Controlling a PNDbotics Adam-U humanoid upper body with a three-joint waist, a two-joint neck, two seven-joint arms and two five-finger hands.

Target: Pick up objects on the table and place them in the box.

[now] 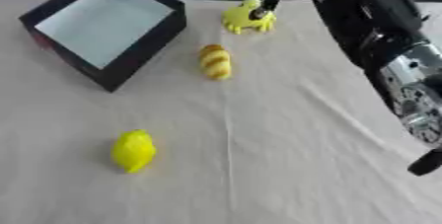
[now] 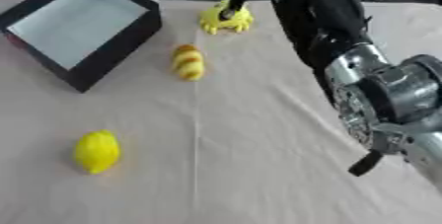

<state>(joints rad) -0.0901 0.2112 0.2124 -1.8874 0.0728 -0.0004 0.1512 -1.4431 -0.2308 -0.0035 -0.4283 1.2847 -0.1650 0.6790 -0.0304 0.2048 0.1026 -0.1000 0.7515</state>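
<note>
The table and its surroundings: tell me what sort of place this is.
Probably a lab or test bench for robot pick-and-place practice: a cloth-covered table, an open black box, and toy-like items, a lemon, a striped piece and a yellow toy.

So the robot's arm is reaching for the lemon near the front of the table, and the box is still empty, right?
Not the lemon: in the left eye view the right hand reaches the yellow toy at the far edge. The lemon lies untouched in front. The box does look empty.
</note>
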